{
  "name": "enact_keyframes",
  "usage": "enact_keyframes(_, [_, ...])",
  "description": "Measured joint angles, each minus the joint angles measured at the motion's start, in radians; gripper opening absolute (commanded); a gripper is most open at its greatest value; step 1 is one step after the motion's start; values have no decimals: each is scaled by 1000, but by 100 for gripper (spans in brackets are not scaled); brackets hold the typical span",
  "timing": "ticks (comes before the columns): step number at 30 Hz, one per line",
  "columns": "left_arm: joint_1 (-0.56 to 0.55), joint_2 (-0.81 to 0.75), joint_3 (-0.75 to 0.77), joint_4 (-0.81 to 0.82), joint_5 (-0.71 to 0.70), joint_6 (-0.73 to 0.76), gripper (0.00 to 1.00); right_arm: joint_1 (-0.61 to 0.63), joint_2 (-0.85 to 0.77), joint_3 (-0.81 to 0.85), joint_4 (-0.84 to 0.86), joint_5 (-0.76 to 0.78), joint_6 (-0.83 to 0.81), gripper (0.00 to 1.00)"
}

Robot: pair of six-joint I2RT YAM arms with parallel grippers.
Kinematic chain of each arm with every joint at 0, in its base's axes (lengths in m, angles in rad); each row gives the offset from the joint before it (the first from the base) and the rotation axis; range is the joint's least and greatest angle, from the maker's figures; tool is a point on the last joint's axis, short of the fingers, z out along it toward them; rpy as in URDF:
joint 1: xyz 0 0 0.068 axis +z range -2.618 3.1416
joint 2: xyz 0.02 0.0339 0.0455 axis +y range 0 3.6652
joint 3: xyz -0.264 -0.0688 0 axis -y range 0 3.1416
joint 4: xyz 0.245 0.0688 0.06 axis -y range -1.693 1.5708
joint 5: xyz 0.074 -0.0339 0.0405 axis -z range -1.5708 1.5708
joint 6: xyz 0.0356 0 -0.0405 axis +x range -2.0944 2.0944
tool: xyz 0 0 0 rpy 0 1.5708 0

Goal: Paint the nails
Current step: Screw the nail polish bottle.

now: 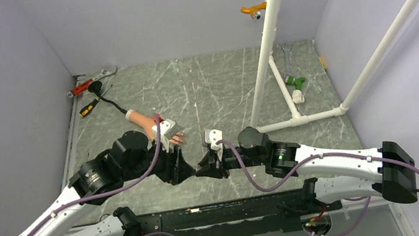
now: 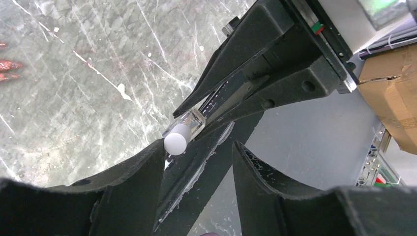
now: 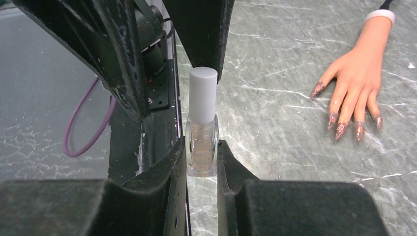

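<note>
Glittery pink nails [image 3: 340,132] — white-capped bottle [image 3: 202,145] — grey veined table [image 3: 290,152].

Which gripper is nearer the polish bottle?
Right. The right gripper is shut on the bottle, at its glass body; the left gripper is open beside the white cap, not gripping it.

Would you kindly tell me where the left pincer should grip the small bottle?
Probably the white cap: the right pincer clamps the glass body of the bottle, leaving only the cap free. It points at the open left pincer, so come end-on, closing across its round sides.
</note>
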Motion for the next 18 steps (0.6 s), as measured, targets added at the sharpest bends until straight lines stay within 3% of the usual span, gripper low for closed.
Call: enact_keyframes(18, [0, 22, -53, 32, 10, -16, 36, 0, -8, 0, -2, 0, 0, 0])
